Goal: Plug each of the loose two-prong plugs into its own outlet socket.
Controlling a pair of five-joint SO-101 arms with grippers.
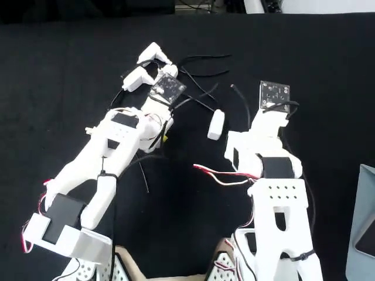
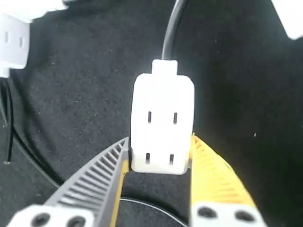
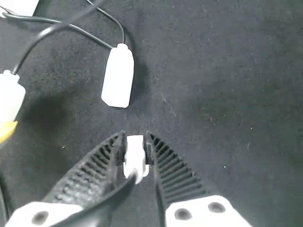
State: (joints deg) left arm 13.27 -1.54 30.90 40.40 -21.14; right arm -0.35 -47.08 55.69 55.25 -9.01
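Right tool (image 3: 134, 142) is pinched shut on a small white plug (image 3: 134, 161), low over the desk (image 3: 227, 71). Past it, a loose outlet socket lies on its side, cord attached. Left tool (image 2: 160, 142) clamps the near end of a white outlet socket (image 2: 162, 104). A black cord (image 2: 170, 33) exits its far end.
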